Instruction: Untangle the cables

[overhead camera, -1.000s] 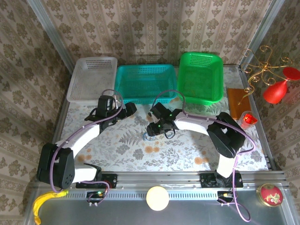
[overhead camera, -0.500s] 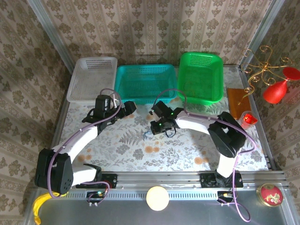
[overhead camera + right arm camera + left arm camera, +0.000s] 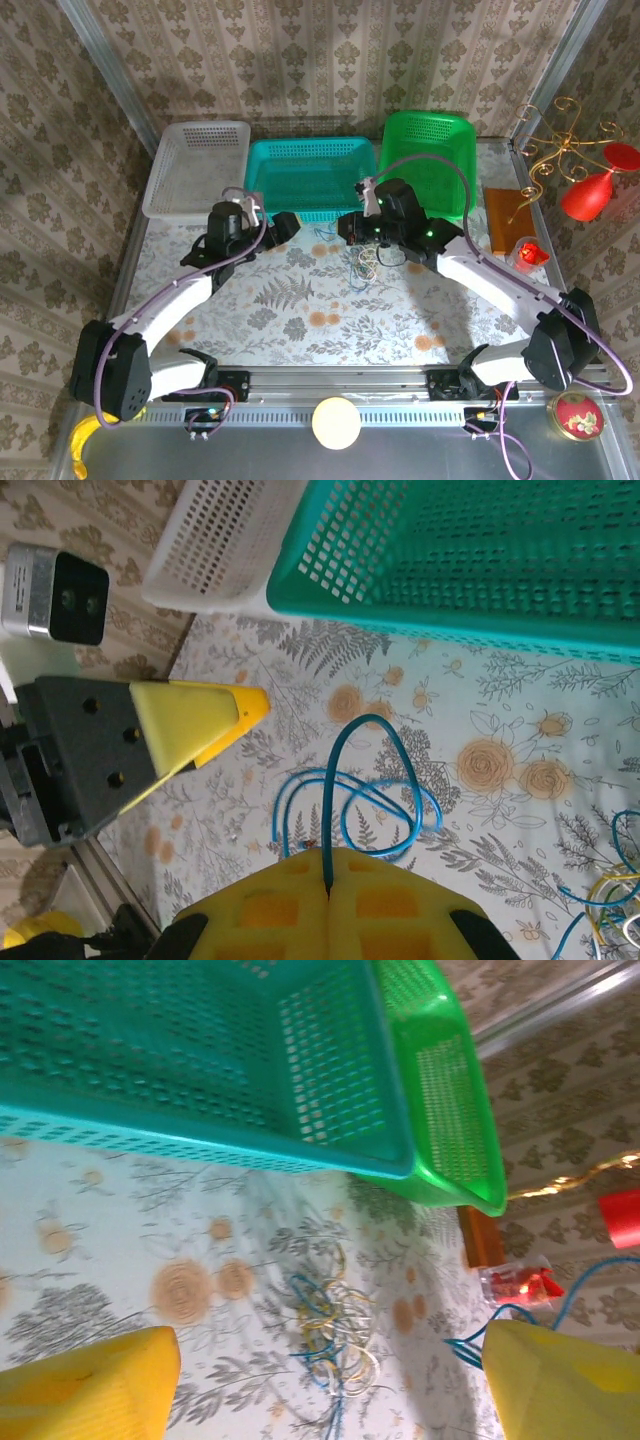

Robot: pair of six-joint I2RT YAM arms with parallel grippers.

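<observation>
Several cables point(image 3: 335, 1335) are lying tangled on the tabletop point(image 3: 280, 320), on the near side of the teal basket point(image 3: 310, 145). One blue cable point(image 3: 372, 780) is looping left from the heap, the right gripper point(image 3: 328, 858) clamping it with jaws fully closed. Left gripper point(image 3: 285, 228) is hanging wide open and empty beside that loop. Recommended: left gripper taking the loop close by, both drawing apart slowly.
</observation>
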